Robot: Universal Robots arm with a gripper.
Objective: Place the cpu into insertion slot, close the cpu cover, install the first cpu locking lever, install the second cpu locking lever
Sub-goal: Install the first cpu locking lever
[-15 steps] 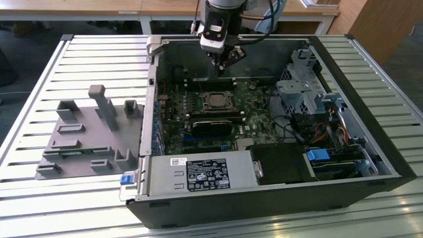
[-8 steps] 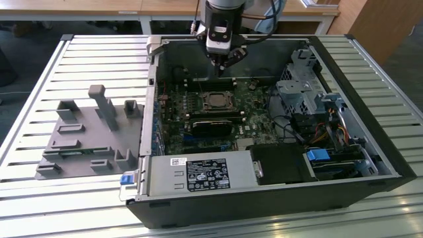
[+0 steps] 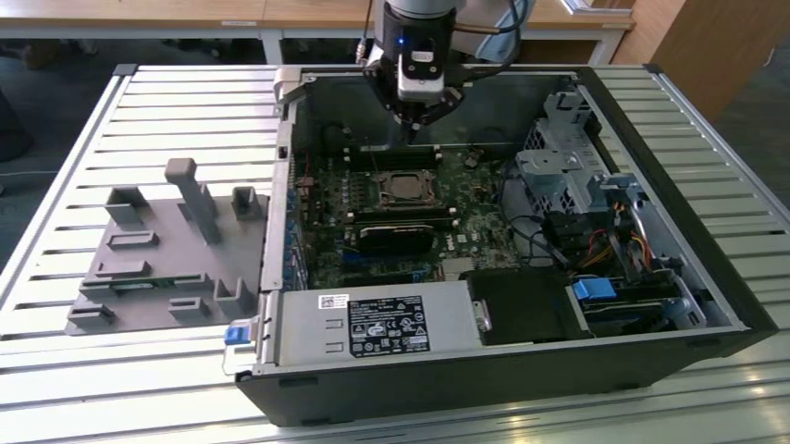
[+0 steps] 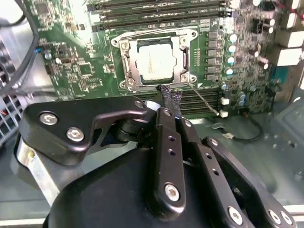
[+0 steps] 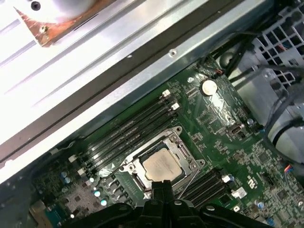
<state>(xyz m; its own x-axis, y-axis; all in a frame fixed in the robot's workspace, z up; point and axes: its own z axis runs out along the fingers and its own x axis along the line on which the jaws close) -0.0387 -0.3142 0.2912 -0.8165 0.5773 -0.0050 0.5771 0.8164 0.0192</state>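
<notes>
the slatted metal table [image 3: 148, 102] carries an open computer case [image 3: 494, 379], and inside it the green circuit board [image 4: 71, 61] lies flat around the insertion slot [image 3: 401, 189]. a grey fixture tray [image 3: 161, 259] sits on the table well apart from the slot, on the exterior view's left.

the gripper [image 4: 168, 97] hangs just beside the slot, at the edge that faces the rows of memory slots [image 4: 209, 97]. its fingertips are pressed together, with nothing visible between them.

the cpu cover [image 4: 183, 59] looks folded down flat over the slot. the cpu [image 4: 154, 59] shows through the cover's window, so it seems seated in the slot.

a thin wire locking lever [image 4: 204, 99] runs from a corner of the slot out over the memory slots. it seems to stand free rather than tucked along the frame.

judging from this, the likely trouble is the springy lever slipping off the narrow closed tips under a push. it could then snap back and leave the cover unclamped. a push that lands off the lever could also drive the tips into the memory slots or the small parts beside the slot.
</notes>
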